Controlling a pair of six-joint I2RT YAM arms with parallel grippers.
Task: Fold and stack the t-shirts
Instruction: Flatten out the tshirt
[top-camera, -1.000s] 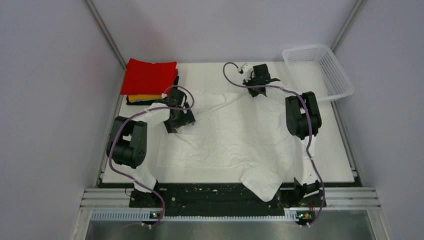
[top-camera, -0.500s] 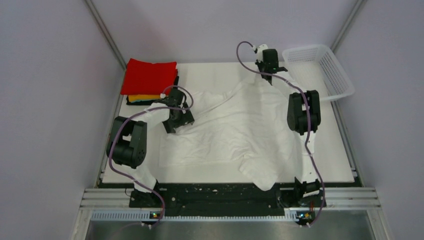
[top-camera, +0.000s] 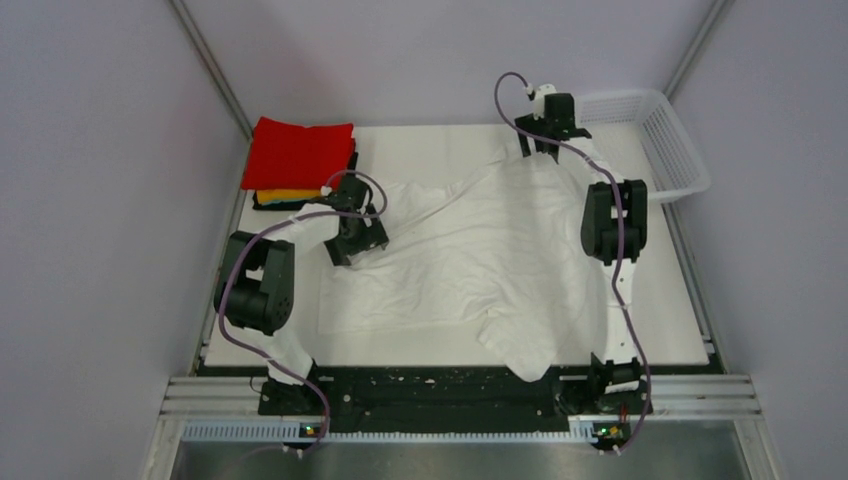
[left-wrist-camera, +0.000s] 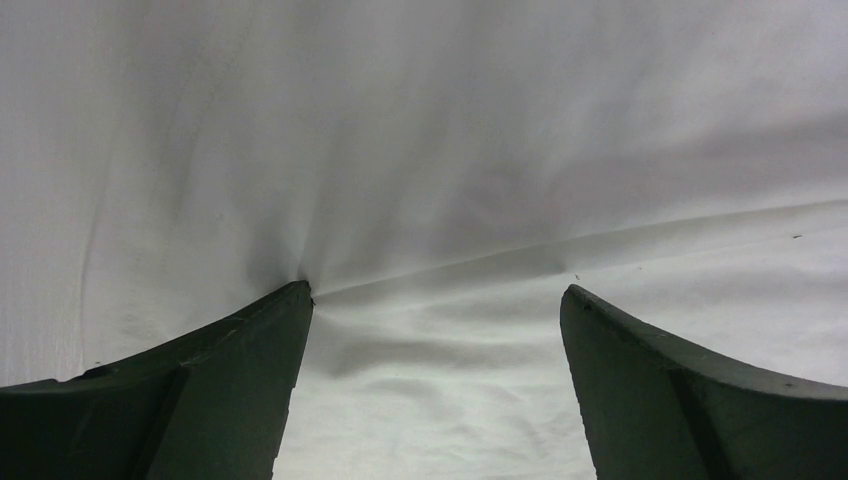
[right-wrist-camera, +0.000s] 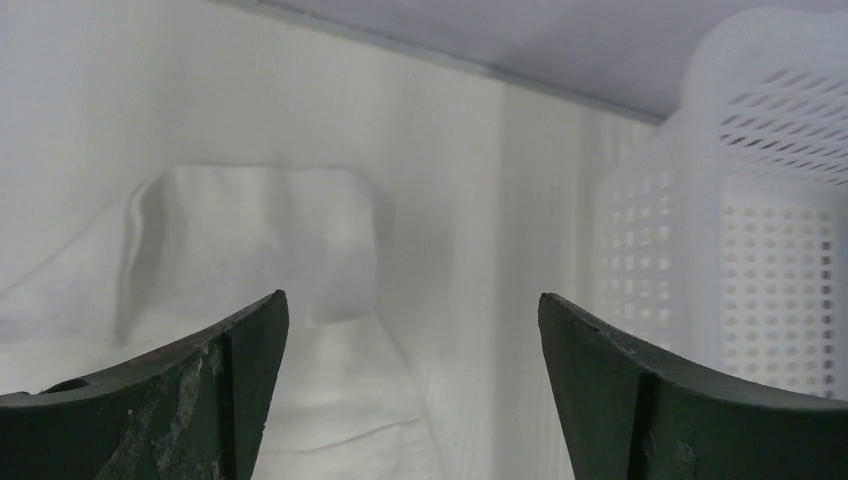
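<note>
We see the white t-shirt (top-camera: 470, 250) spread wrinkled mid-table. Our left gripper (left-wrist-camera: 437, 297), fingers spread, sits on its 9 o'clock edge. Our right gripper (right-wrist-camera: 410, 300), fingers likewise spread, is at 1 o'clock beside the mesh basket (top-camera: 660, 140). A folded red t-shirt (top-camera: 300, 150) lies at 10 o'clock.

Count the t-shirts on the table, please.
4: the white t-shirt lies spread mid-table; the red t-shirt, orange-yellow t-shirt and black t-shirt sit stacked at the far left corner. Others may be hidden between them.

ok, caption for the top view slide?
Left gripper and right gripper open over white shirt; folded stack far left, basket far right.
</note>
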